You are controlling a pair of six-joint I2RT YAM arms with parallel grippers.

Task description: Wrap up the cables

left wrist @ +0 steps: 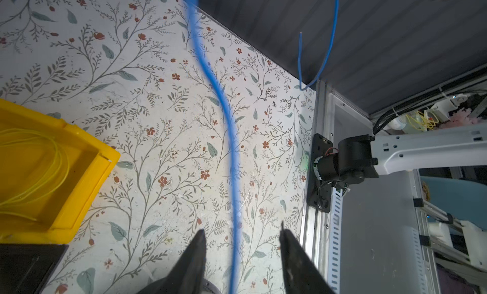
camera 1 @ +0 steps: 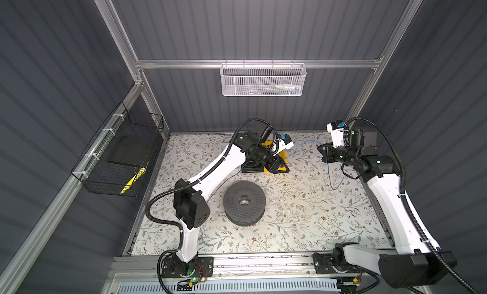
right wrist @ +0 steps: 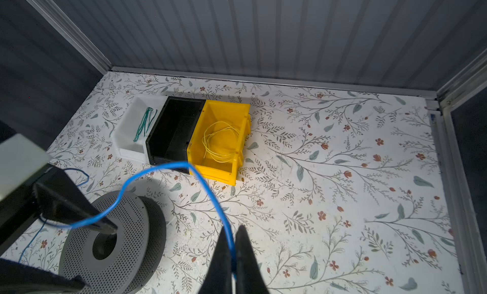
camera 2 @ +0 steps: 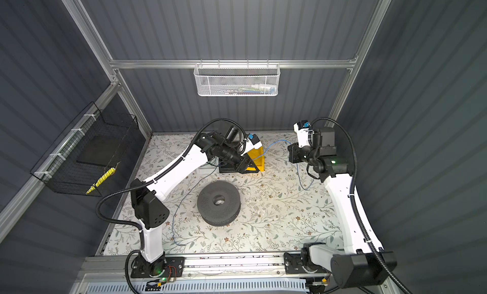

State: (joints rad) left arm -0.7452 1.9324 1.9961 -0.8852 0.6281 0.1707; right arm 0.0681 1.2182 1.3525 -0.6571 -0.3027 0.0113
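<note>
The blue cable (left wrist: 232, 147) is hanging above the back of the counter (camera 1: 303, 221), strung between my 2 grippers. My right gripper (right wrist: 230, 228) is pinching it, jaws closed tight on the strand. My left gripper (left wrist: 241, 229) is standing partly open, and the cable is passing loosely between its jaws without being clamped.

I am judging the job as barely begun for this cable. The dark perforated spool (camera 1: 243, 201) is lying flat mid-counter with no blue turns showing on it (its groove is only partly in view), and nearly all the length is lying loose. A yellow wire (right wrist: 218, 142) is sitting coiled in the yellow bin (right wrist: 214, 171) and a green wire (right wrist: 145, 121) is lying bunched in the white bin (right wrist: 123, 147), so those 2 look finished. The black bin (right wrist: 171, 137) between them is looking empty.

The cable is following no single axis. The held span is arching roughly side to side between my jaws. From the right jaws a short tail is dropping toward the front and curling up in a U. From the left jaws the long remainder is trailing under my left arm toward the counter's front edge.
</note>
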